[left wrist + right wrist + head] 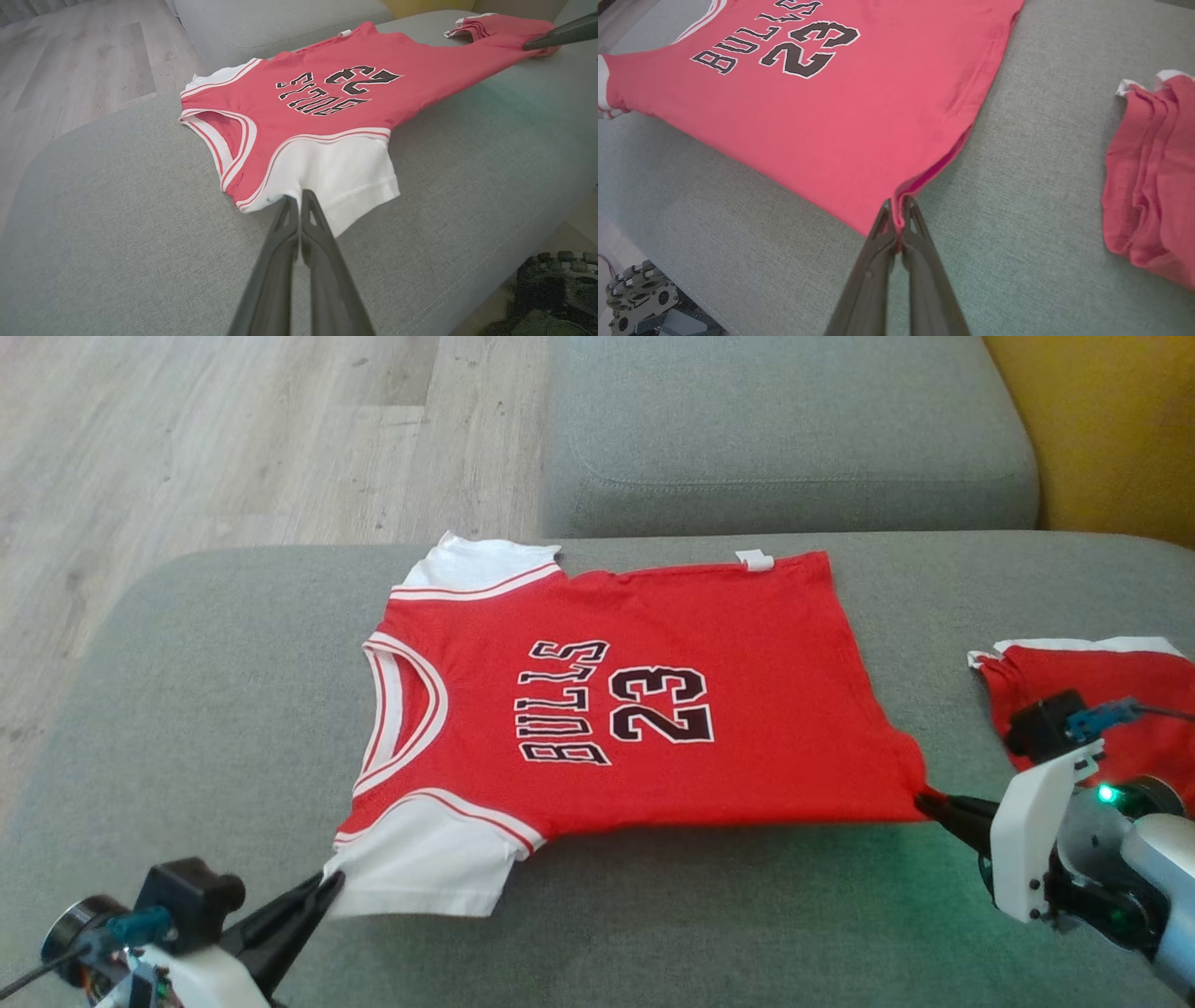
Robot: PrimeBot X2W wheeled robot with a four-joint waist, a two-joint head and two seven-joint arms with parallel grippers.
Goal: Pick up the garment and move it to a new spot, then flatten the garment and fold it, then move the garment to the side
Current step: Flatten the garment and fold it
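The garment (644,700) is a red shirt with white sleeves and "BULLS 23" in black, spread face up on the grey sofa seat (233,709), neck to the left. My left gripper (331,887) is shut on the near white sleeve (345,177), its tips (299,196) pinching the sleeve's edge. My right gripper (924,800) is shut on the near hem corner (896,205), where the red cloth (840,121) bunches between its fingers (878,261). The shirt is stretched taut between the two grips.
A second red garment (1092,700) lies folded on the seat at the right, close behind my right wrist. The sofa's back cushion (784,439) runs along the far side. Wooden floor (187,439) lies beyond the seat's left end.
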